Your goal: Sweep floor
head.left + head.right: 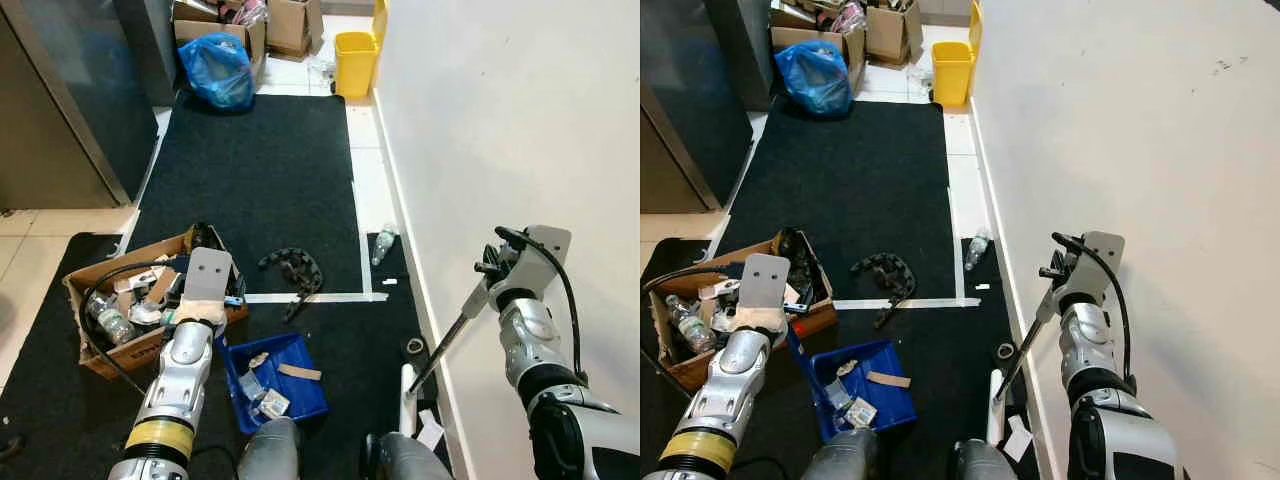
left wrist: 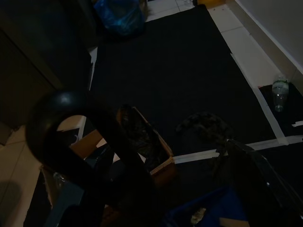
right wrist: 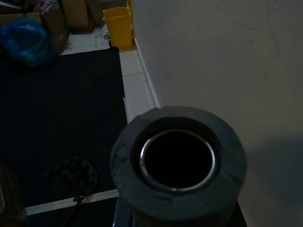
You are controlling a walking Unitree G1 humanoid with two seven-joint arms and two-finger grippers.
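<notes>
So the right gripper (image 1: 492, 268) is up beside the white wall (image 1: 500, 120), wrapped around the top of the broom handle (image 1: 450, 335). The pole slants down and back toward the robot's feet, which makes sense to me: grab it high and you get a long swing along the floor. In the right wrist view the hollow grey end of the pole (image 3: 179, 163) sits right in front of the lens, so the jaws look clamped on it, though the fingers themselves are hidden.

The left gripper (image 1: 205, 290) hovers above the cardboard box (image 1: 120, 300) of junk, next to the blue dustpan. Can't tell how far those jaws are open; the left wrist view is too dark, only a black looped handle shows close up.

The mess is out ahead of both jaws on the black mat (image 1: 250, 170): a dark coiled thing (image 1: 293, 268) by the tape line, and a plastic bottle (image 1: 382, 243) nearer the wall. My guess is the broom pulls those toward the pan.
</notes>
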